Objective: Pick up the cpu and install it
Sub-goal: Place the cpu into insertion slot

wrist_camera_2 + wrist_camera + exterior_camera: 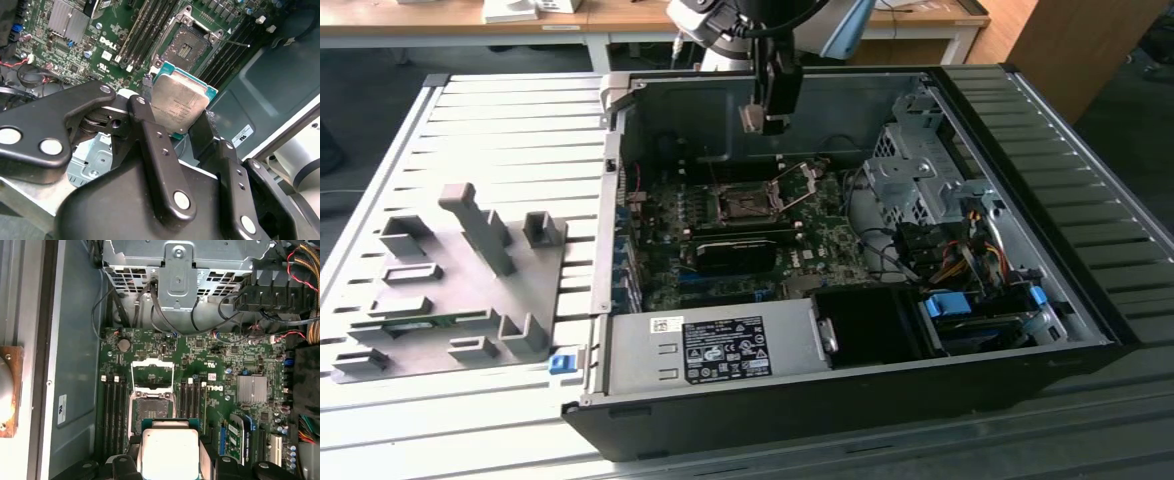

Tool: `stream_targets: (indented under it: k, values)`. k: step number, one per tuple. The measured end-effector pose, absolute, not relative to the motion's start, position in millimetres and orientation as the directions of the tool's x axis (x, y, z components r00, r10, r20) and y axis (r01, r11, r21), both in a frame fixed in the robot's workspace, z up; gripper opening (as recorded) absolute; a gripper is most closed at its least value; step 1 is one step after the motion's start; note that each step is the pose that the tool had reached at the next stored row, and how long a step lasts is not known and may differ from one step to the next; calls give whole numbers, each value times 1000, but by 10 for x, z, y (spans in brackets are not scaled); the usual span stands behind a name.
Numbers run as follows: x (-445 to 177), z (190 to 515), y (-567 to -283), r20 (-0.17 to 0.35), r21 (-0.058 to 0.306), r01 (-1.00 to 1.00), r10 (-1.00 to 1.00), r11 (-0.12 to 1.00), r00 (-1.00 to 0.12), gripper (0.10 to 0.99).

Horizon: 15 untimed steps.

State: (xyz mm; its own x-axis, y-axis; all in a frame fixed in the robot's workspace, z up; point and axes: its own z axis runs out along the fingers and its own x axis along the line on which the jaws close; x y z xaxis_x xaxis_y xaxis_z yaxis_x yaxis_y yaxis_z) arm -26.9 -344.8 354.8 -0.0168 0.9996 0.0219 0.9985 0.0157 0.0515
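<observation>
While the black 2-fingered gripper (172, 120) pinches the small flat square cpu (179, 102) with a silvery-grey metal top by 2 opposite edges, it hangs above the green motherboard (220, 362), near the open metal-framed socket (150, 407). The cpu is probably light, stiff and slippery, with a fragile underside, so an edge hold suits it.

Exterior view high; both wrist views close — shared motherboard (200, 346)
</observation>
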Motion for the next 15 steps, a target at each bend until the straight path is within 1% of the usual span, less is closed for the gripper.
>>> stream_targets:
  k: [9,15]
  values:
    - [-269,3519,-3448,22,52,999,1000,16,-17,541]
    - [-269,3442,-3408,20,52,999,1000,11,-12,541]
